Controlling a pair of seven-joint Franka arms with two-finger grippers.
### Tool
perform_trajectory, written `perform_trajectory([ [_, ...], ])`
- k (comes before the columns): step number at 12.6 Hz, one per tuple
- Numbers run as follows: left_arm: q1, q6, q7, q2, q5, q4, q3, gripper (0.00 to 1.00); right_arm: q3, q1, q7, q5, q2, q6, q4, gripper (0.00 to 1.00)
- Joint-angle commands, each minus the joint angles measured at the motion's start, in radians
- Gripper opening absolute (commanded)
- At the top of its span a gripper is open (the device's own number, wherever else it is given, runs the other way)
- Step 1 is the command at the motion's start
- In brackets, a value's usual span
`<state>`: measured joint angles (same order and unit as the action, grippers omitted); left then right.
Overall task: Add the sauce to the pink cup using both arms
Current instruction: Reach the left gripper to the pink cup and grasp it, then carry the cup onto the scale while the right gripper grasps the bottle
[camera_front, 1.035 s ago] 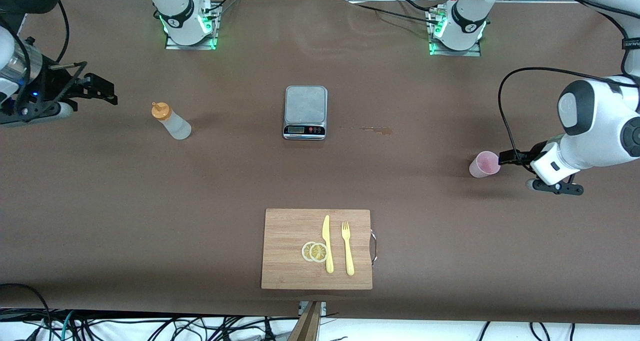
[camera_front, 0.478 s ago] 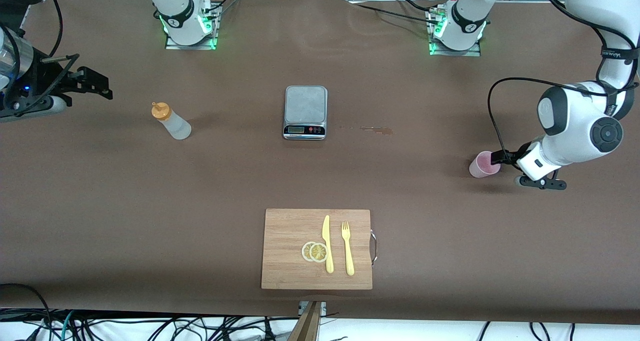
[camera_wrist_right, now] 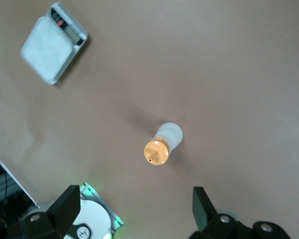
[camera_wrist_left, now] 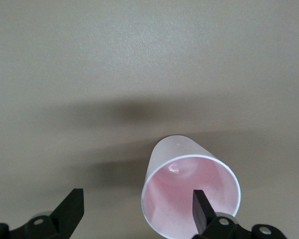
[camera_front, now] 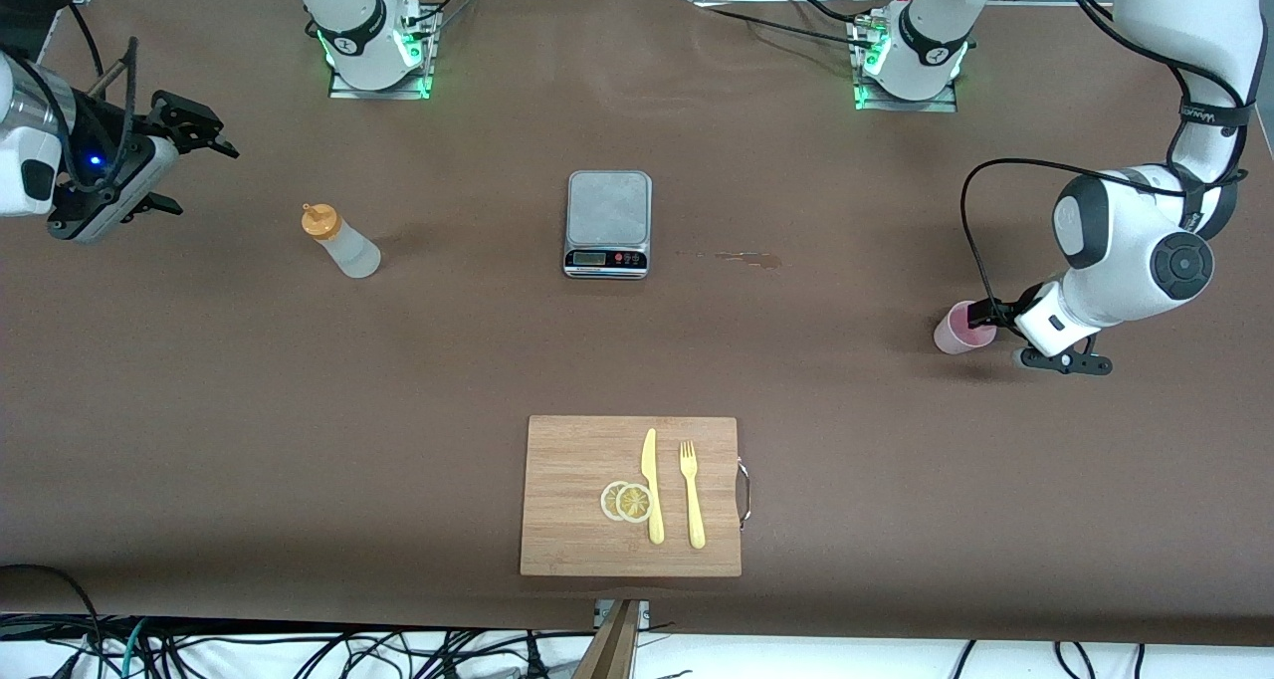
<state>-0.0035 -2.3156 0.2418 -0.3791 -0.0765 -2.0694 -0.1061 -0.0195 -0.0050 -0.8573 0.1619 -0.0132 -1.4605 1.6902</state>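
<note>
The pink cup [camera_front: 960, 329] stands upright on the table toward the left arm's end. My left gripper [camera_front: 991, 313] is low beside it and open. In the left wrist view the cup [camera_wrist_left: 179, 164] fills the lower part, with one fingertip [camera_wrist_left: 202, 209] over its mouth and the other off to one side. The left gripper [camera_wrist_left: 138, 211] holds nothing. The squeeze bottle [camera_front: 340, 244] with an orange cap stands toward the right arm's end. My right gripper [camera_front: 184, 166] is open and empty, raised in the air beside the bottle. It looks down on the bottle [camera_wrist_right: 162, 147], its gripper [camera_wrist_right: 136, 211] spread wide.
A kitchen scale [camera_front: 608, 223] sits mid-table and also shows in the right wrist view [camera_wrist_right: 52, 42]. A wooden cutting board [camera_front: 577, 500] nearer the camera carries a yellow knife [camera_front: 652, 485], a fork [camera_front: 691, 495] and lemon slices [camera_front: 627, 501]. A small stain [camera_front: 742, 257] lies beside the scale.
My left gripper has moved in toward the pink cup and its arm has drawn closer. My right gripper has turned, staying at about the same height and nearly in place. Cup and bottle have not moved.
</note>
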Motion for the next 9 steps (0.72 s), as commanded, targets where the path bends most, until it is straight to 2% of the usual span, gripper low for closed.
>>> perform_trajectory([
  [1,-0.007,-0.027,0.01,-0.009,0.023,-0.009,-0.006,0.67,-0.023,-0.053,-0.277,0.071,-0.007,-0.021,0.048,1.0],
  [2,-0.009,-0.027,0.01,-0.011,0.023,-0.009,-0.006,0.44,-0.039,-0.085,-0.389,0.135,-0.016,-0.027,0.072,1.0],
  [3,-0.01,-0.027,0.01,-0.011,0.023,-0.009,-0.006,0.28,-0.04,-0.117,-0.481,0.18,-0.017,-0.03,0.109,1.0],
  [5,-0.018,-0.021,-0.005,-0.011,0.021,-0.006,-0.006,0.0,-0.042,-0.167,-0.653,0.198,-0.016,-0.049,0.193,1.0],
  [7,-0.018,-0.016,-0.007,-0.009,0.017,0.002,-0.006,0.0,-0.053,-0.225,-0.857,0.249,-0.019,-0.073,0.293,1.0],
  [9,-0.033,-0.007,-0.007,-0.001,0.009,0.024,-0.004,0.0,-0.086,-0.23,-0.949,0.257,-0.065,-0.078,0.332,1.0],
])
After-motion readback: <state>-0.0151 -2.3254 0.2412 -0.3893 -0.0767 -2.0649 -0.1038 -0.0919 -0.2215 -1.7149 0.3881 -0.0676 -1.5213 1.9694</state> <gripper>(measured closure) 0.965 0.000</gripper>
